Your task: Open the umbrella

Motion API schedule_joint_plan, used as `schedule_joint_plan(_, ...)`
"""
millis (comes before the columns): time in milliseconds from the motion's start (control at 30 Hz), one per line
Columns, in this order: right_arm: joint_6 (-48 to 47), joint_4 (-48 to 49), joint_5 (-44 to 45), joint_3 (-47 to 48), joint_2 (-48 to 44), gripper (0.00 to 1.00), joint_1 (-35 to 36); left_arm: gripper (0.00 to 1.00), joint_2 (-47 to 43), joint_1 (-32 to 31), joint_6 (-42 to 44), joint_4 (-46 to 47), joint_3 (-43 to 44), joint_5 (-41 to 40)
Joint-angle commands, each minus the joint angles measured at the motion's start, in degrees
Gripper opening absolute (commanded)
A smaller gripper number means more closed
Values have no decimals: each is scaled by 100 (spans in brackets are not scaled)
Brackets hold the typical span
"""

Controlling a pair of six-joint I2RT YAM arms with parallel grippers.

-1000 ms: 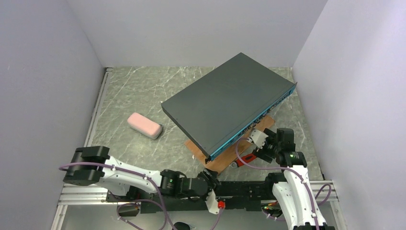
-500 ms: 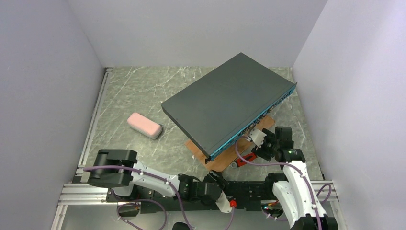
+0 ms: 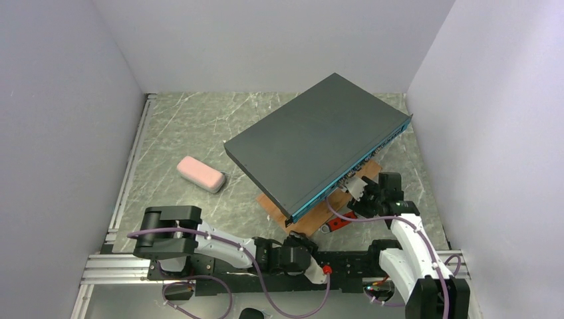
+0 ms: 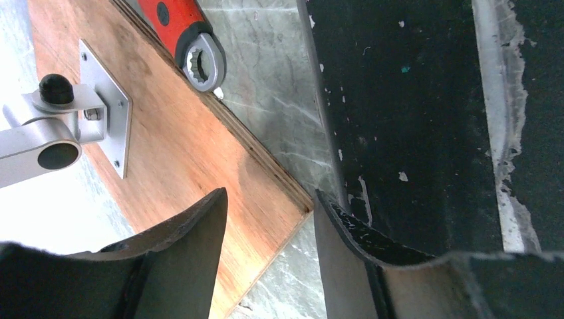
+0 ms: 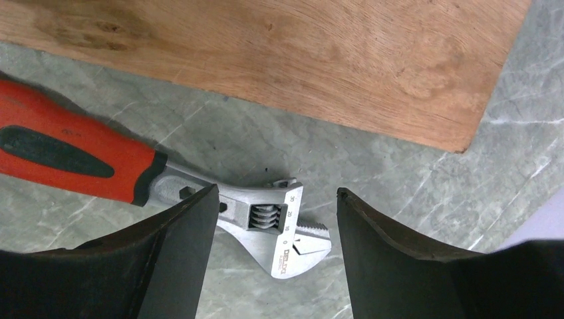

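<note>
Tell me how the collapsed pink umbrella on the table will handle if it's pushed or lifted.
The umbrella is a short rounded block lying on a flat side, so a sideways push may well slide it. Its wrapped fabric looks soft and would probably give under a grip. It looks compact, so it is likely light.

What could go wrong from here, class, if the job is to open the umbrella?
1. The right end effector hangs open over the wrench, far from the umbrella; it might grab the wrong thing.
2. The left end effector sits low by the corner of the board, near the dark box; swinging toward the umbrella could knock either.
</note>
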Motion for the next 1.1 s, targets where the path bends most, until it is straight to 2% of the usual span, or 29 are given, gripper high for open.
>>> schedule_joint_plan(0,150,515,-94,71,225,67,84,54,226,408,117,-78,-52,-411)
schedule_joint_plan(433,547,1180,163,131,699,62,873,47,13,1279,706,-25,-687,-579)
schedule_joint_plan(767,561,740,-266,532,455,59,908,46,-32,1825,888,80,-880,-635)
schedule_joint_plan(933,667,777,-311,709,872,59,895,46,-130,1973,827,-43,-901,-621)
schedule_joint_plan(1067,513,919,-268,573,1051,58,905,46,-285,1846,596,-429,-630,-516)
